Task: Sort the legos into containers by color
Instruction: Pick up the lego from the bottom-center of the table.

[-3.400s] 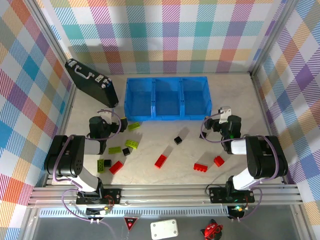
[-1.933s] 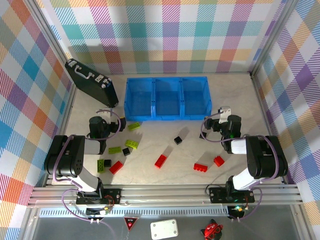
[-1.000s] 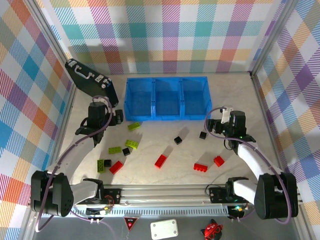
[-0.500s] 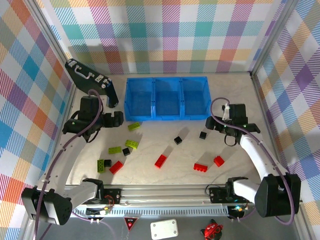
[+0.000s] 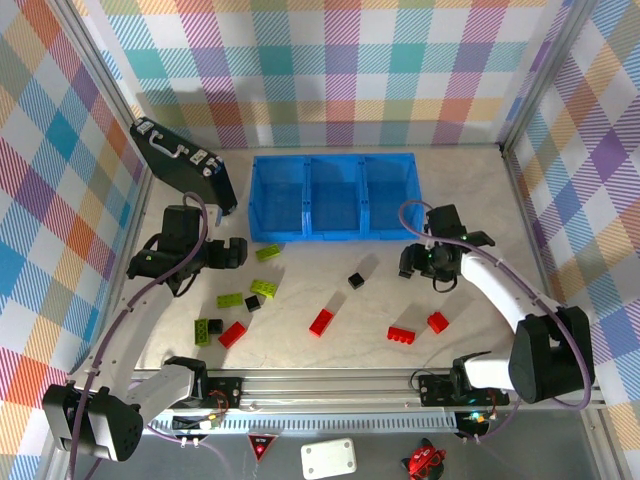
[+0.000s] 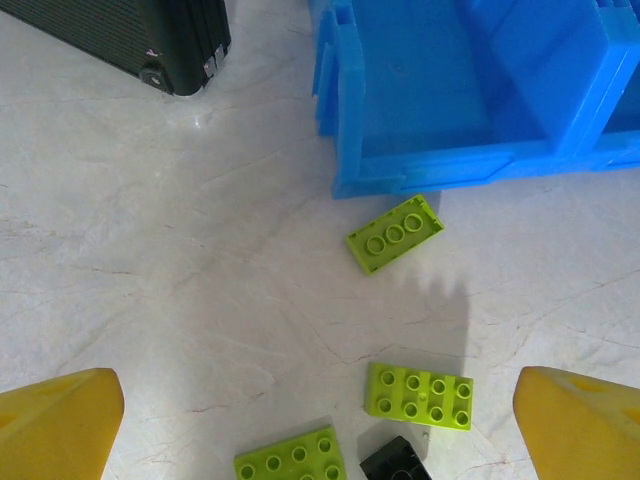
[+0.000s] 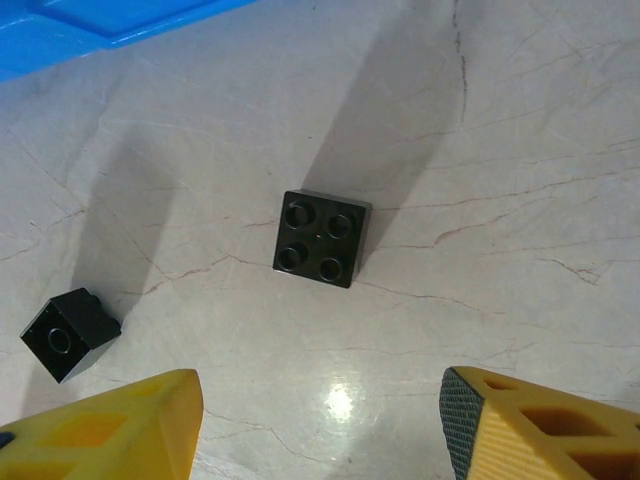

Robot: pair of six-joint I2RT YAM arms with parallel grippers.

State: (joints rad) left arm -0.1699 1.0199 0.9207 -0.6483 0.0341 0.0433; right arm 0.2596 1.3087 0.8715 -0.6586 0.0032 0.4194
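right hand [image 7: 320, 388]: partly open, nothing in it, low over the bench [image 7: 520, 150]
black brick [image 7: 322, 238]: flat on the bench, studs up, straight ahead of the right hand and pretty much centred on the gap between its fingers, touching neither
axis: it's a square 2x2, so no long side to line up with. It sits a bit skewed to the finger line, so we'd guess a small wrist twist helps
other black brick [image 7: 68, 333]: off to the left, near that hand's left finger, apart from the first one
left hand [image 6: 320, 415]: spread wide, also carrying nothing
lime brick [image 6: 395, 233]: ahead of the left hand, just beside the tray's front wall, long axis running diagonal to the fingers
tray [image 5: 335, 158]: at the far side of the bench, beyond both hands
who's nearer: right hand for the black brick, easily. The left one is over by the limes
our guess at next: push forward and down over the black brick, then squeeze
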